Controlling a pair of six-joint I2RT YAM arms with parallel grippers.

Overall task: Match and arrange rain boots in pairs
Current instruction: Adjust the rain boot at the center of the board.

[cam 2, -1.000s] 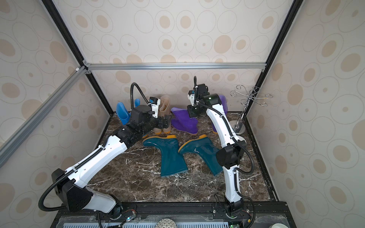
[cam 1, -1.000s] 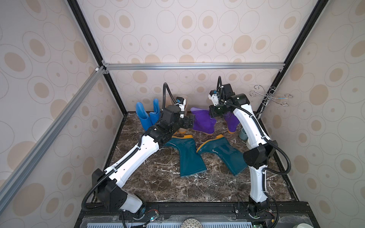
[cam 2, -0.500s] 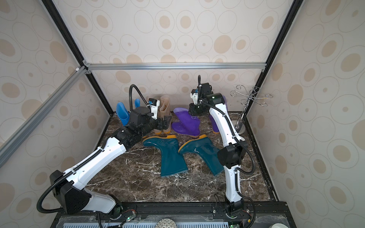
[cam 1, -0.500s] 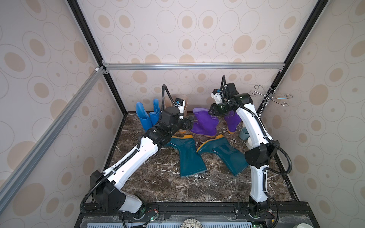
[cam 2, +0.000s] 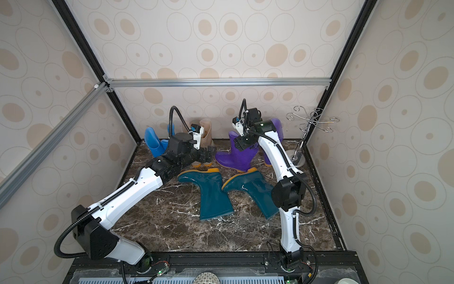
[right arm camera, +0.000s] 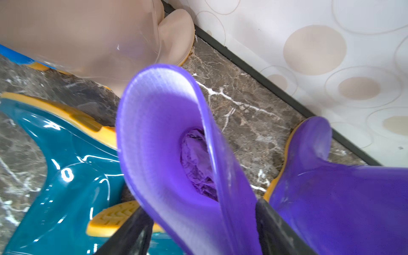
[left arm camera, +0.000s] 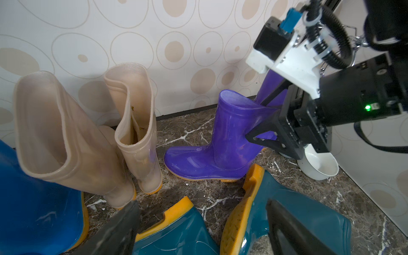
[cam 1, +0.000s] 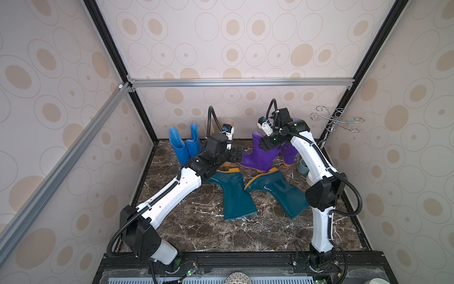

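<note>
At one o'clock on the tabletop, your right gripper is holding the upright purple boot beside its purple twin, seemingly paired; your left gripper gapes empty.

Open floor before fallen teal boots

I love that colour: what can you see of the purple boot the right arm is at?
The purple boot is glossy, translucent-looking rubber with an orange-yellow sole. It stands upright on the marble floor, toe toward the beige boots, its twin behind. The fingers of the right gripper straddle the shaft's back rim.
</note>
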